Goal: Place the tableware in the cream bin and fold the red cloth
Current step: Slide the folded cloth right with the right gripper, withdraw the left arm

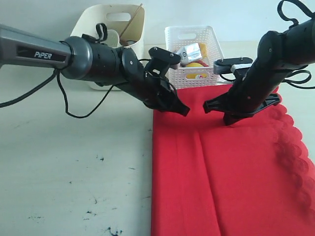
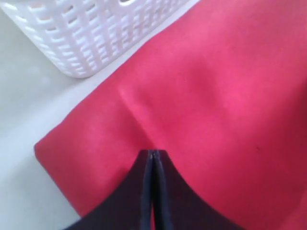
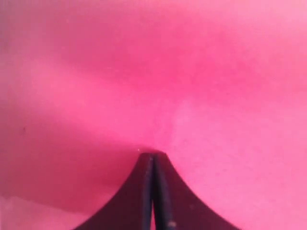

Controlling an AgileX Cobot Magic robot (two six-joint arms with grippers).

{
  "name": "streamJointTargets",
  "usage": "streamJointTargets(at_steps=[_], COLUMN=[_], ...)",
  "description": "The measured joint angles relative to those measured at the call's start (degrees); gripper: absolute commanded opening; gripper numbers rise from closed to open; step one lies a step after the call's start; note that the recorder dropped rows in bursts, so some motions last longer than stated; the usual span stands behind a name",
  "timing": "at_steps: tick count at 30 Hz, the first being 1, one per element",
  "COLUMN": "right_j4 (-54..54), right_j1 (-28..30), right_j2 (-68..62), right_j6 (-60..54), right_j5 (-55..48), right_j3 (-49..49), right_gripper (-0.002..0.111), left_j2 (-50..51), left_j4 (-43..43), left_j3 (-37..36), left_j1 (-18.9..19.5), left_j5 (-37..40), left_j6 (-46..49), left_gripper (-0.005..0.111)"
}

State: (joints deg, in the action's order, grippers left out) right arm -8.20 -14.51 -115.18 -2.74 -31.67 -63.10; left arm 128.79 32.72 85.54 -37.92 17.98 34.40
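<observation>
1. Treat red cloth (image 1: 231, 177) as soft, light, limp, slip-prone.
2. Find it spread on counter (image 1: 74, 172), far edge just beside white basket (image 1: 214, 39).
3. Pinch corners nearest basket.
4. Note left gripper (image 2: 152, 152) shut above cloth, right gripper (image 3: 153, 154) shut on cloth near basket; fabric nip unconfirmed.
5. Expect flat, smooth counter.
</observation>
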Motion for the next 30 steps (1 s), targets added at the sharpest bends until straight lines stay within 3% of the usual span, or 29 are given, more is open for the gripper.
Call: streamJointTargets(at_steps=[8, 18, 30], right_j4=[8.87, 16.88, 19.39], right_j1=[0.0, 0.39, 9.6], right_j2=[2.14, 2.32, 2.32], right_j6=[6.44, 12.08, 13.13], right_j5=[-3.59, -5.08, -4.86], right_j3=[1.43, 1.55, 1.63], right_gripper=[0.0, 0.0, 0.0], left_j2=[-10.39, -30.37, -55.28], left_j4=[-1.4, -6.68, -7.04], left_j3=[-4.11, -15.99, -24.83], left_j1=[0.0, 0.1, 0.2], left_j5=[3.45, 4.36, 9.18], left_j6=[-0.13, -5.02, -9.91], left_gripper=[0.0, 0.0, 0.0])
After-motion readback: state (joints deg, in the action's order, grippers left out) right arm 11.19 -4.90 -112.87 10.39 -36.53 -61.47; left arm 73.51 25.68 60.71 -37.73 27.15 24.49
